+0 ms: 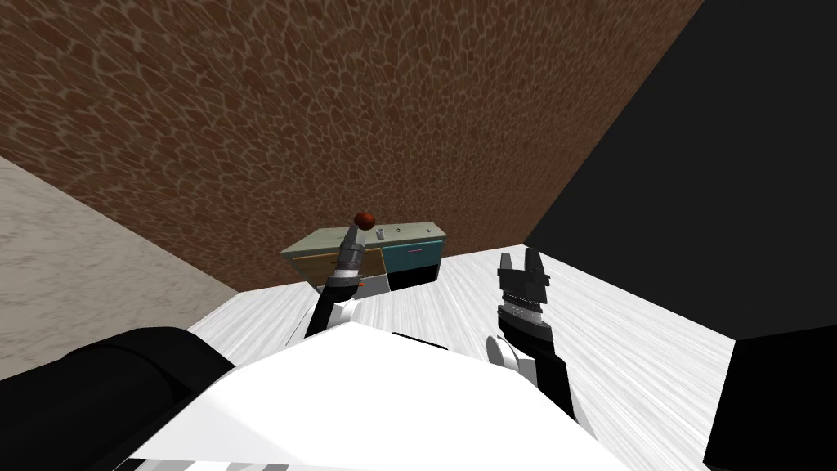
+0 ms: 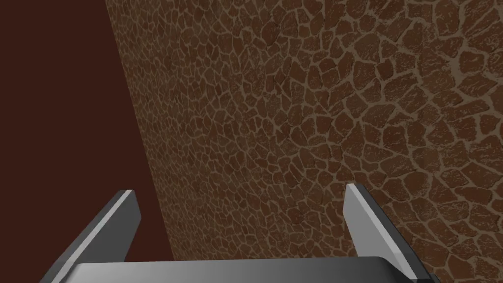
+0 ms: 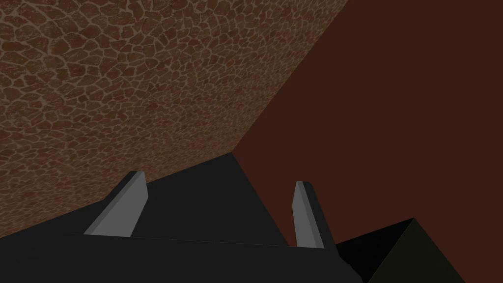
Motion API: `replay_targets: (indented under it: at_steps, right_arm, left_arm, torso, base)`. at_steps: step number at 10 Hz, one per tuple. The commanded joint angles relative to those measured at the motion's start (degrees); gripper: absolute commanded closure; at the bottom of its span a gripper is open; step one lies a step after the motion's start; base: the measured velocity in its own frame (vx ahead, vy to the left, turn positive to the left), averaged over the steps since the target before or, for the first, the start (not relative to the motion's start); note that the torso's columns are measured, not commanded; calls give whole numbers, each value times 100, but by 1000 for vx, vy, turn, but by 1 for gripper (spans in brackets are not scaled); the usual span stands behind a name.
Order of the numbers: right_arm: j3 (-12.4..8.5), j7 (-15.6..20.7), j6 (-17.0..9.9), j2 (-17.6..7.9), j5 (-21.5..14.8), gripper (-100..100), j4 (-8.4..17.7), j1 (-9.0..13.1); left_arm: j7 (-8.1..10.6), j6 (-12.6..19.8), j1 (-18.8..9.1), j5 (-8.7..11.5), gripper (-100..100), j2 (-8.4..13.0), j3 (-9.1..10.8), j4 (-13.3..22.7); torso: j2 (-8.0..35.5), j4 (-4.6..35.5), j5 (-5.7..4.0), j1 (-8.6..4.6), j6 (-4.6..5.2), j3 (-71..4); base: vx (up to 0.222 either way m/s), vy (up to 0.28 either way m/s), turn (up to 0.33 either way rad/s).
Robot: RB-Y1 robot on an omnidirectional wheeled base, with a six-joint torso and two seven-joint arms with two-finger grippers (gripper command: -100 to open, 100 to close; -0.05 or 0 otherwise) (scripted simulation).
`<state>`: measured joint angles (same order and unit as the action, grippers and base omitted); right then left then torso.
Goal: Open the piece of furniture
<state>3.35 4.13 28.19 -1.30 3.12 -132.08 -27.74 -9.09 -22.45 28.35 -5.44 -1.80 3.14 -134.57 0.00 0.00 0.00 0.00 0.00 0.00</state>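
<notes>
The cabinet (image 1: 413, 255) is standing against the wall (image 1: 245, 123), ahead and slightly left, its long axis running along the wall. The left tool (image 1: 353, 237) is lying nearer the cabinet; the right tool (image 1: 520, 257) is sitting farther off. Both are spread, holding nothing.

A: L arm?
B: It's reaching fwd toward the cabinet (image 1: 320, 243); left gripper (image 2: 240, 191) is holding its fingers wide apart.
A: R?
B: The right gripper (image 1: 519, 260) is hovering to the cabinet's right, pointing up, fingers apart too.
</notes>
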Motion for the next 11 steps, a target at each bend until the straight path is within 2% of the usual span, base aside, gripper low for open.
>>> replay_targets:
  at_steps: [1, 9, 10, 11]
  right_arm:
    - [0, 0, 0, 0, 0, 0, 0, 0]
    - [0, 0, 1, 0, 0, 0, -2, 0]
    - [0, 0, 1, 0, 0, 0, -2, 0]
    - [0, 0, 0, 0, 0, 0, 0, -1]
  left_arm:
    - [0, 0, 0, 0, 0, 0, 0, 0]
    - [0, -1, 0, 0, 0, 0, 0, -2]
    - [3, -14, -14, 6, -100, 251, 10, 67]
    - [6, -27, -28, 12, -100, 416, 19, 136]
  torso:
    - [232, 235, 0, 0, 0, -467]
    - [3539, 3537, 0, 0, 0, -7073]
    - [3962, 3960, 0, 0, 0, -7919]
    - [4150, 4148, 0, -1, 0, -8316]
  base:
    - [0, 0, 0]
    - [0, 0, 0]
    - [24, -9, 9]
    - [43, -21, 16]
